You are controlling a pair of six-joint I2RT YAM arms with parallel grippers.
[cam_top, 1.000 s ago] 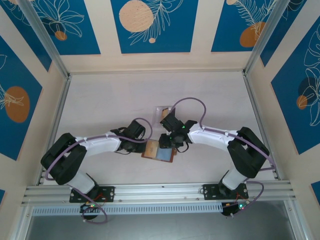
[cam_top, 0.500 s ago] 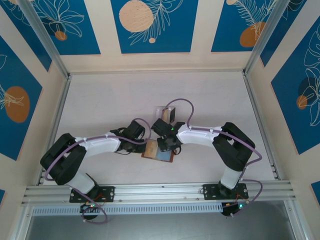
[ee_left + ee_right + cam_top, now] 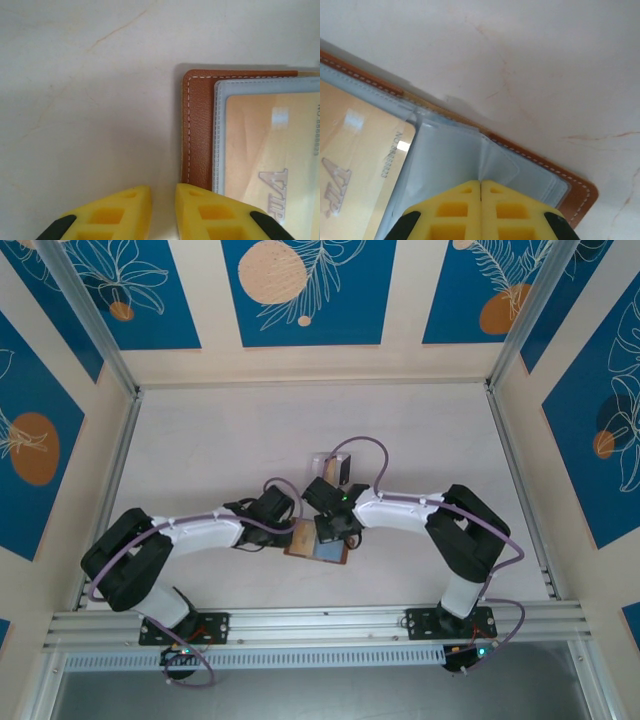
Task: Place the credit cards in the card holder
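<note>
Change: right gripper (image 3: 480,186), half open a second ago, now has its fingers pressed together on the grey-blue pocket.
Left gripper (image 3: 163,192): narrow gap, holding nothing, at the holder's edge.
Reddish-brown leather card holder (image 3: 318,545): open on the pale table (image 3: 75,100) between the grippers, long axis roughly 9 to 3 o'clock.
Tan rectangular credit card (image 3: 270,150): inside a pocket.

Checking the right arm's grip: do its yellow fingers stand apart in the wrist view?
No: the right gripper shows its yellow fingers pressed together, no gap, over the card holder.
</note>
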